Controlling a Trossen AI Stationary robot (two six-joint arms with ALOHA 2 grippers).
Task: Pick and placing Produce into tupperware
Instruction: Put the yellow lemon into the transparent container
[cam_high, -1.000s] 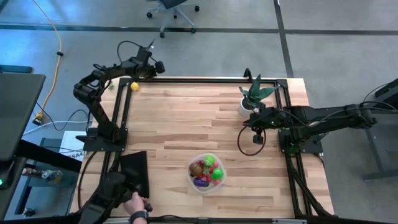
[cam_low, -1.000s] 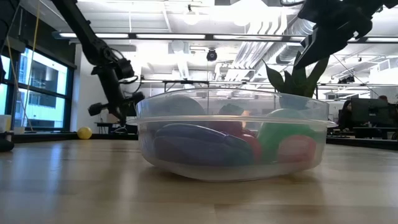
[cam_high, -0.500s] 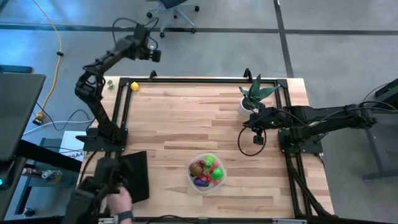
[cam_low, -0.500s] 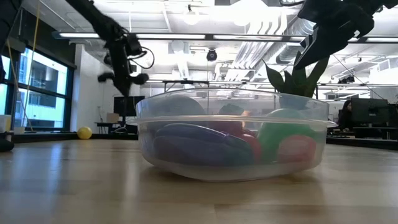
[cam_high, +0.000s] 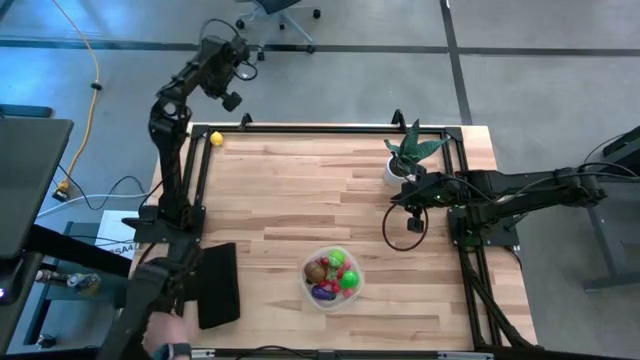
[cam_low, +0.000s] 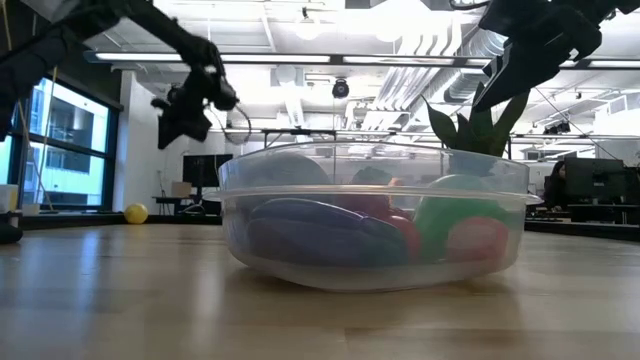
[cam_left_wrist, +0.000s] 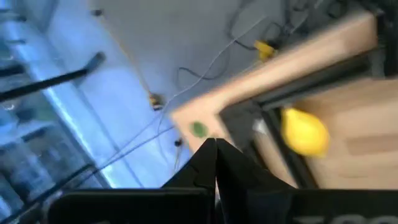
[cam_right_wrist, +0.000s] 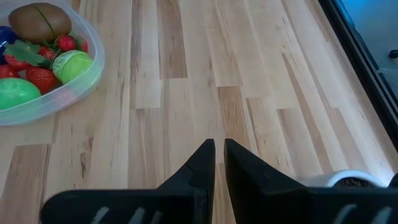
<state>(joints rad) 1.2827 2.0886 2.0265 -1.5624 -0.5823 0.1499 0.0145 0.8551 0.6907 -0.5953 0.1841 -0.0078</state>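
The tupperware (cam_high: 333, 278), a clear round container, sits on the table near its near edge and holds several produce pieces: green, red, purple and brown; it shows close up in the low view (cam_low: 375, 215) and in the right wrist view (cam_right_wrist: 50, 62). One yellow produce piece (cam_high: 215, 139) lies by the table's far left corner, also seen in the left wrist view (cam_left_wrist: 305, 130). My left gripper (cam_high: 231, 98) hangs shut and empty, high above that corner (cam_left_wrist: 216, 149). My right gripper (cam_high: 415, 225) is shut and empty above the table's right half, right of the tupperware (cam_right_wrist: 219, 149).
A spiky green plant in a white pot (cam_high: 405, 155) stands near the far right, just beyond my right gripper. A flat black rectangle (cam_high: 215, 285) lies at the near left edge, with a person's hand (cam_high: 165, 338) beside it. Bare wood spans the table's middle.
My left gripper has risen from just above the table's far left corner to well above it, turning as the arm straightened upward; it stays shut. The yellow piece has not moved. The person's hand at the near left edge has shifted beside the black rectangle.
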